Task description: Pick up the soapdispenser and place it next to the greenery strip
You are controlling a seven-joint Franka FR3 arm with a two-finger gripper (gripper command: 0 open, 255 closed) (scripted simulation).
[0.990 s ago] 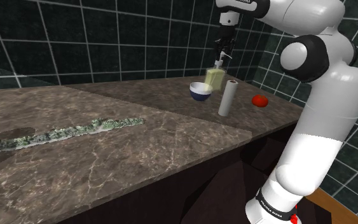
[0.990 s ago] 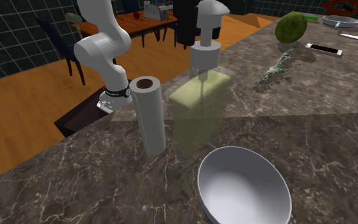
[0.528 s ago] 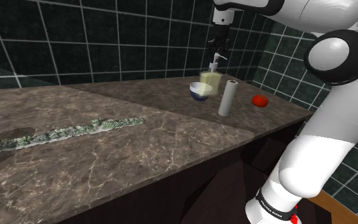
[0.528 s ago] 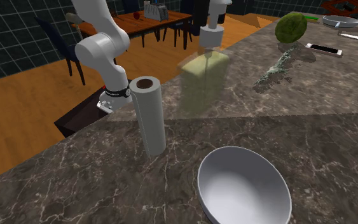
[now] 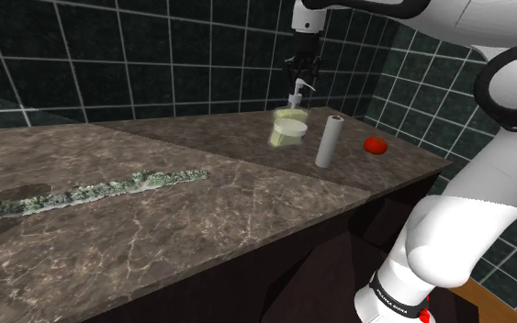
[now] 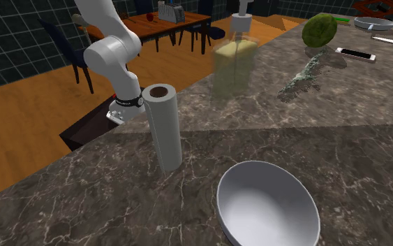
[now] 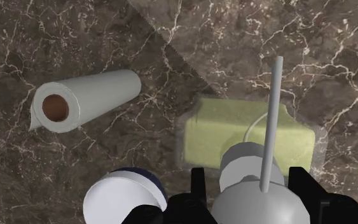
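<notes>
Now aloft: carry leg under way

Pinches soap dispenser (image 5: 288, 127) by the pump head with gripper (image 5: 300, 79) fingers closed snugly round it, clear of the counter (image 5: 201, 216). Seems mid-carry. Calls next for a sweep toward eight o'clock in the shoulder view, then lowering beside the greenery strip (image 5: 91, 191), not onto it.

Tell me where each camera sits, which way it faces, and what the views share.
Shoulder view: beside the white arm, which rises at its right, looking down over the counter toward the tiled wall.
Second exterior view: low across the counter, facing back at the arm, past the bowl.
Wrist view: on the hand, looking down; the gripper clasps the soap dispenser by its pump.
Shared: all three show the dispenser and the paper roll; both exterior views show the greenery strip.
</notes>
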